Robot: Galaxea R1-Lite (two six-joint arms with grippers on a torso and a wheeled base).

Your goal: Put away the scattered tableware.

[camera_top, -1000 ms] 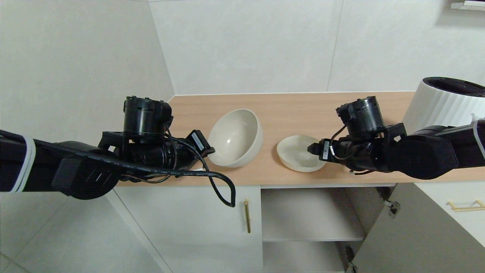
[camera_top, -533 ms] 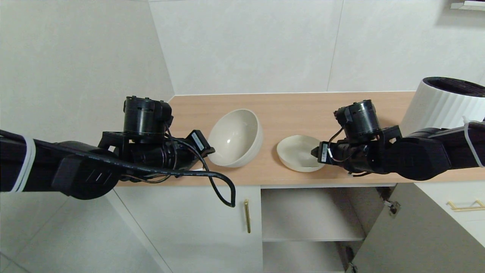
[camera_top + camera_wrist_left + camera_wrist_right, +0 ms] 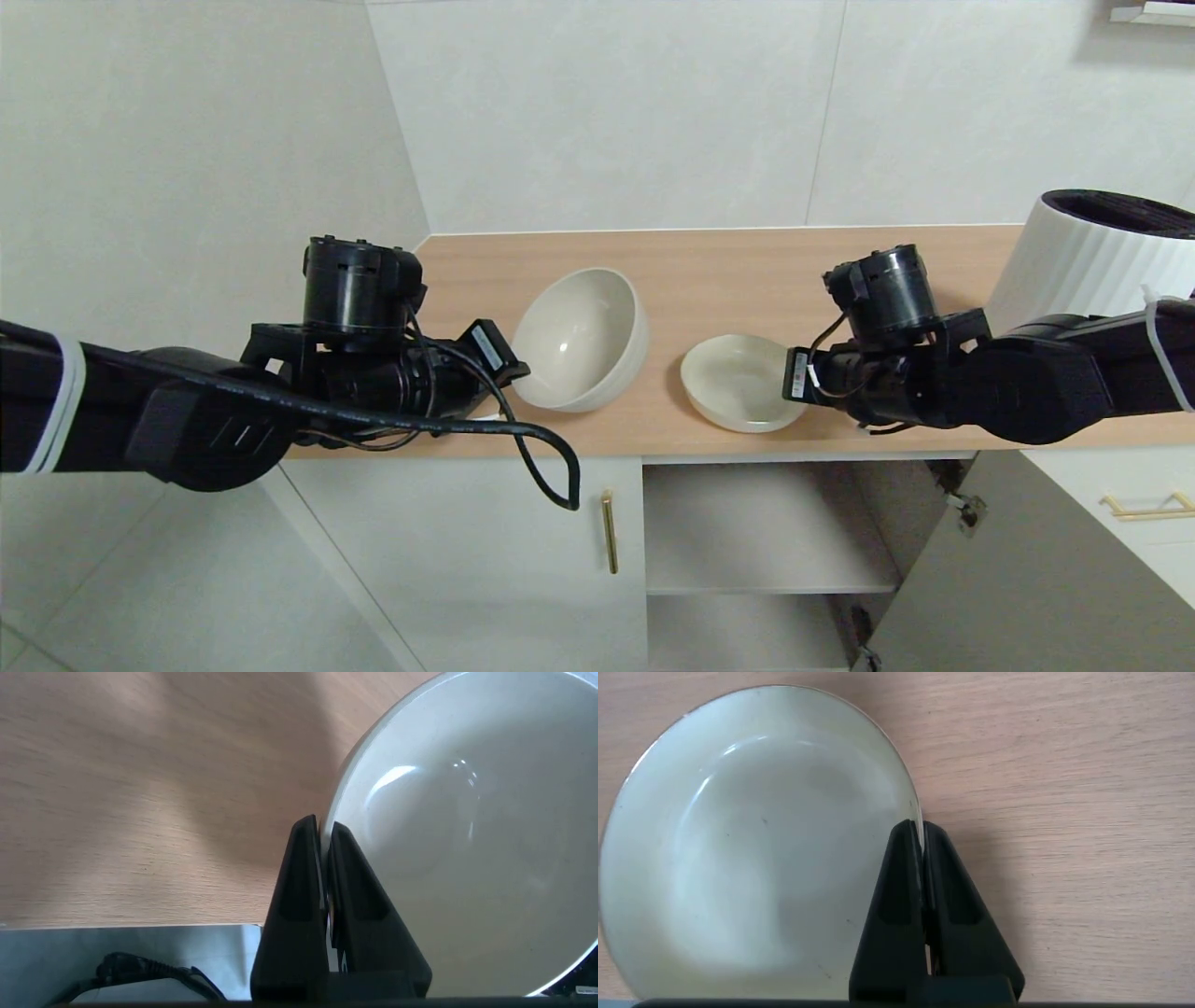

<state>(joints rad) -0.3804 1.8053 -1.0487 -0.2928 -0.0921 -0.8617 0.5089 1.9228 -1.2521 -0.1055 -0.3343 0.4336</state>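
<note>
- No words or numbers can be read.
- A small white sticker [image 3: 486, 338] is on the left arm [image 3: 187, 411], by the big bowl [image 3: 581, 338]. Its print is too tiny to read.
- A second sticker [image 3: 799, 372] is on the right arm [image 3: 1027, 383], by the small bowl [image 3: 738, 381]. Too tiny as well.

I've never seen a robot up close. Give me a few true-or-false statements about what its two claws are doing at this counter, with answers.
1. The left gripper is shut on the large bowl's rim. True.
2. The right gripper hangs open above the small bowl. False: it is shut on that bowl's rim.
3. The two bowls are stacked. False: they are side by side, not touching, on the wooden counter.
4. The cupboard below the counter is open. True.
</note>
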